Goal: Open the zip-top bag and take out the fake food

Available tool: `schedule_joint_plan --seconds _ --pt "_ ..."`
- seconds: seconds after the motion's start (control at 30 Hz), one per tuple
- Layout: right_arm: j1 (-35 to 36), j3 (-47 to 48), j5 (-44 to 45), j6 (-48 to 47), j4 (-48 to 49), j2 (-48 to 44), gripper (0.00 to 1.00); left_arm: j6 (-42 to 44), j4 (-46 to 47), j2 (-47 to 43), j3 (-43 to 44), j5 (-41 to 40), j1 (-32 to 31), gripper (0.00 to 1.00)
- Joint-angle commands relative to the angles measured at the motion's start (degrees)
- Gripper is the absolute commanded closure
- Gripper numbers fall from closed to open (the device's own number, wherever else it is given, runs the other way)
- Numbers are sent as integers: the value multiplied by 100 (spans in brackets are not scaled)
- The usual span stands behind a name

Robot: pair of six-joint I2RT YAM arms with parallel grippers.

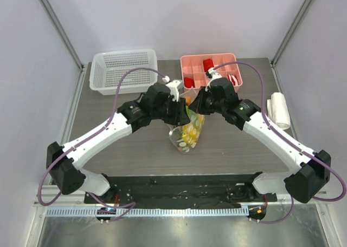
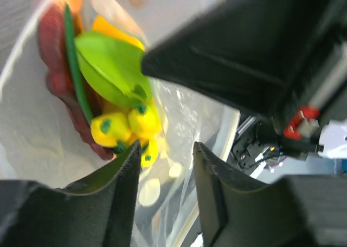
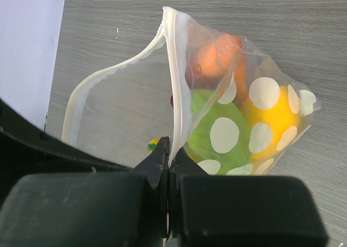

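Top external view first: shows the zip-top bag (image 1: 184, 141) at mid-counter (image 1: 227, 155), held up by its mouth between the two arm heads, bottom corner toward the near edge. Unclear about contact between that corner and the counter. Shows yellow and green of the fake food (image 1: 191, 130) through the clear film, inside the bag. Places a white perforated basket (image 1: 123, 71) far left and a pink divided tray (image 1: 191, 68) with red blocks (image 1: 188, 82) just behind the bag, plus a white roll (image 1: 278, 109) near the right edge.

Right wrist view: pinches the white zip strip (image 3: 174, 84) in the right jaws, pressed together on it with no gap. Faces the open bag mouth. Reveals an orange piece (image 3: 217, 54), a green piece (image 3: 209, 128) and a yellow piece (image 3: 274, 119) behind white dots, all inside.

Left wrist view: sets the left jaws partly apart, with a plain gap between the dark fingers (image 2: 122, 198), clamped on nothing. Shows only bag film through that gap. Looks into the bag at yellow bananas (image 2: 130, 125), the green piece again, and a maroon sausage-like piece (image 2: 51, 41), blurred at close range
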Motion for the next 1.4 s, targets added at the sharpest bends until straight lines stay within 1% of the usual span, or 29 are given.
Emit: schedule_joint_plan --seconds 0.0,0.1,0.23,0.27,0.33,0.37,0.4,0.5,0.57,0.67,0.73,0.77,0.97,1.1,1.23,1.37 --pt "24 279 -56 -104 229 -175 99 85 58 -333 -174 -268 -232 52" --pt "24 253 -91 -104 264 -184 99 129 32 -133 -95 -478 -329 48" --pt "24 253 -152 -104 273 -175 99 182 75 -26 -42 -759 -364 48" --pt "33 244 -179 -95 273 -166 99 243 93 -43 -59 -960 -373 49" --pt "24 244 -231 -95 273 -166 99 340 154 -52 -95 -1207 -373 66" --pt "24 235 -223 -113 282 -166 99 445 128 -52 -77 -1339 -373 71" --pt "33 235 -232 -113 282 -175 99 515 111 -26 1 -1375 -373 72" --pt "33 244 -240 -113 282 -175 99 595 137 -43 55 -1498 -364 69" --pt "33 253 -249 -113 273 -175 99 604 181 -9 81 -1394 -364 67" --pt "33 279 -241 -113 282 -193 99 630 14 237 248 -1183 -364 67" --pt "42 288 -267 -104 273 -201 99 657 49 369 231 -1094 -364 67" --pt "42 305 -267 -104 273 -201 99 683 92 404 222 -911 -364 67" --pt "42 314 -320 -95 273 -228 99 639 163 572 239 -857 -329 67" --pt "42 314 -294 -104 290 -254 99 622 295 589 178 -568 -311 65" --pt "33 288 -293 -104 282 -245 99 481 278 554 73 -391 -302 60" --pt "42 261 -293 -95 299 -237 99 349 295 484 -50 -329 -302 59"
